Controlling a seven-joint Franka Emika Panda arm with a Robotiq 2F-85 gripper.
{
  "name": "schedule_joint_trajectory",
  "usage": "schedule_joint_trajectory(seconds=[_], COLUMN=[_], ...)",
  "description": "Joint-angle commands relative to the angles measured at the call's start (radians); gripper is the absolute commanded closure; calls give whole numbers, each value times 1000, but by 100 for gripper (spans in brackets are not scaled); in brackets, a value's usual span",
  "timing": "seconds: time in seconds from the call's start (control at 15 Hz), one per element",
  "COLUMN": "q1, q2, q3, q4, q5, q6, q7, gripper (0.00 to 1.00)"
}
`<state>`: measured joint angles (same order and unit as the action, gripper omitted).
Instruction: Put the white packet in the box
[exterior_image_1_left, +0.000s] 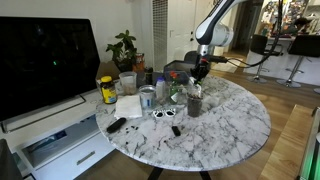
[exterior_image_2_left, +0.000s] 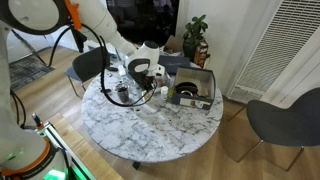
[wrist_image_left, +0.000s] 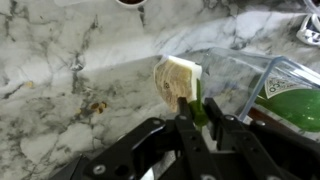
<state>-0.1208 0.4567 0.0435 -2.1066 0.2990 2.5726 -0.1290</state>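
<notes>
While my gripper (wrist_image_left: 195, 112) pinched the white packet (wrist_image_left: 177, 80) by its top edge above the marble table (wrist_image_left: 60, 70), the box (exterior_image_2_left: 193, 104) stood apart nearby. I judged that the carry needed firm grip, clearance over the jars (exterior_image_1_left: 194, 102), and release only when centred over the box.

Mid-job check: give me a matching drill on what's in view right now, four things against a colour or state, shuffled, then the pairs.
Things:
1. white packet
2. box
3. sunglasses
4. jar

Colour or state:
A. white frames, lying flat
B. yellow lid
C. pinched in the claw
D. dark grey, open top

Pairs: 1-C, 2-D, 3-A, 4-B
</notes>
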Motion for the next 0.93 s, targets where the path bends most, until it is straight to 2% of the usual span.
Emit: schedule_joint_trajectory(seconds=[0.0,0.2,0.33,0.47,0.67,0.87], q1=[0,-18,-46,-43,-52,-51], q2=[-77,-185,-244,-291,-318,-290], q3=[-29,-58,-59,-97,-129,-147], q4=[-45,-55,-21,26,140,265], q5=[-33,-46,-3,-41,-6,26], q6=[5,-38,-160,-273,-399,-490], q7=[33,22,-2,38,38,88], gripper=[95,95,95,95,95,95])
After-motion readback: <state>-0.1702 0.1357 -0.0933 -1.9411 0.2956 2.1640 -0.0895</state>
